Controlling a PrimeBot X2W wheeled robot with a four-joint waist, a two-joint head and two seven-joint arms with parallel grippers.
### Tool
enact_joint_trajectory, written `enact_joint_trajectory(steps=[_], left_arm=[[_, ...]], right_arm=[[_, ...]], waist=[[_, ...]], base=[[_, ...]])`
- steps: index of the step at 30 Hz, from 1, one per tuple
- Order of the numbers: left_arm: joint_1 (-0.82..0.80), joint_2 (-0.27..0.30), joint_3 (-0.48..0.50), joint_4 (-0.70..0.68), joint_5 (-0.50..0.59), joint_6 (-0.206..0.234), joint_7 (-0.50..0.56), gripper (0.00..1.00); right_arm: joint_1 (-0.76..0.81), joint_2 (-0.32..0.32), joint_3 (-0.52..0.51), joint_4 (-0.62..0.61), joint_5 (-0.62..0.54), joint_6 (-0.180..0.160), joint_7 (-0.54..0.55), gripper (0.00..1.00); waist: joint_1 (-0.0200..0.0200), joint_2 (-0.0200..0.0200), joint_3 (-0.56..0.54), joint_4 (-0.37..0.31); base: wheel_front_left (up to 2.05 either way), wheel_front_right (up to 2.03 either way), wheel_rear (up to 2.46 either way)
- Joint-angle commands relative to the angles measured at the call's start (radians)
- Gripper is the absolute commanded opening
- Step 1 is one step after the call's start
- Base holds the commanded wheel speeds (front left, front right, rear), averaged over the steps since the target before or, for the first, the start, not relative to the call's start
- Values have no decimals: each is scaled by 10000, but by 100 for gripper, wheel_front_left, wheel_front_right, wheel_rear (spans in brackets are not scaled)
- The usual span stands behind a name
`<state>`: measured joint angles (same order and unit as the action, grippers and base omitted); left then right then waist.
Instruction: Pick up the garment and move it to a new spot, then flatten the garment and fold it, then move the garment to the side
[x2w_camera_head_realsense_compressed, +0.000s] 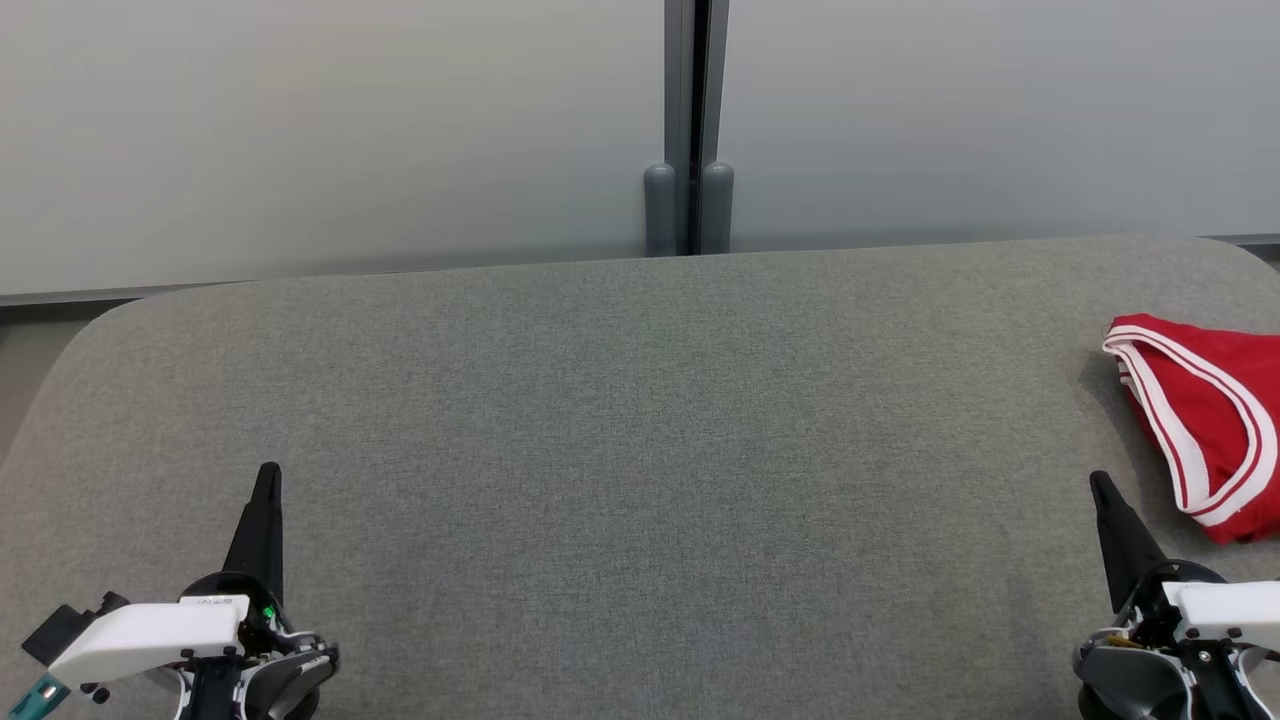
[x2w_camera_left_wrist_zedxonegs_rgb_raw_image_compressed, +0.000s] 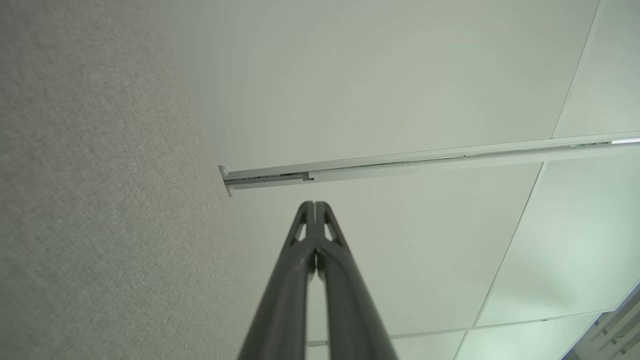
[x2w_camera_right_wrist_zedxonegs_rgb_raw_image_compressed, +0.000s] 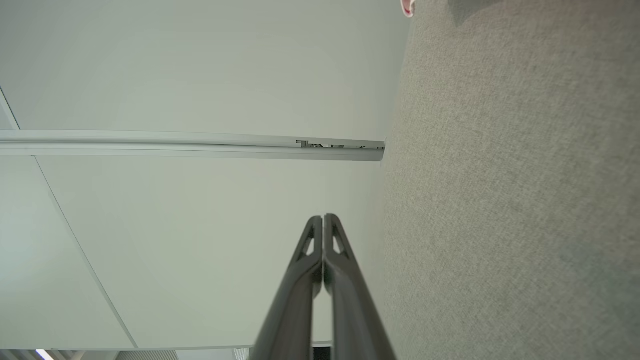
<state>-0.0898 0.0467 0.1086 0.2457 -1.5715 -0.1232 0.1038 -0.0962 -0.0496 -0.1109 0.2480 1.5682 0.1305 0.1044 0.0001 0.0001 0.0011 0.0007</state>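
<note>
Lying at right edge of the grey fabric-covered table (x2w_camera_head_realsense_compressed: 640, 450): red garment with white-striped trim (x2w_camera_head_realsense_compressed: 1205, 420), partly cut off by frame. Left gripper (x2w_camera_head_realsense_compressed: 268, 472) and right gripper (x2w_camera_head_realsense_compressed: 1099, 482) both pinched closed, empty.

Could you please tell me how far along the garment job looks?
Done, seemingly: the red garment lies compact at the right edge of the grey surface, so it may already be folded and set aside, or not yet touched. In hand: nothing; left gripper and right gripper are shut, empty. Left: possibly nothing.
</note>
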Motion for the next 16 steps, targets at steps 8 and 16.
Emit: enact_joint_trajectory(steps=[8, 16], left_arm=[[-269, 62, 80, -2, -424, -100, 134, 0], [-261, 62, 77, -3, -424, -100, 134, 0]], right_arm=[[-173, -18, -51, -49, 454, 4, 135, 0], [-159, -20, -48, -49, 455, 4, 134, 0]], waist=[[-1, -1, 20, -7], [-1, -1, 20, -7]], base=[[0, 0, 0], [0, 0, 0]])
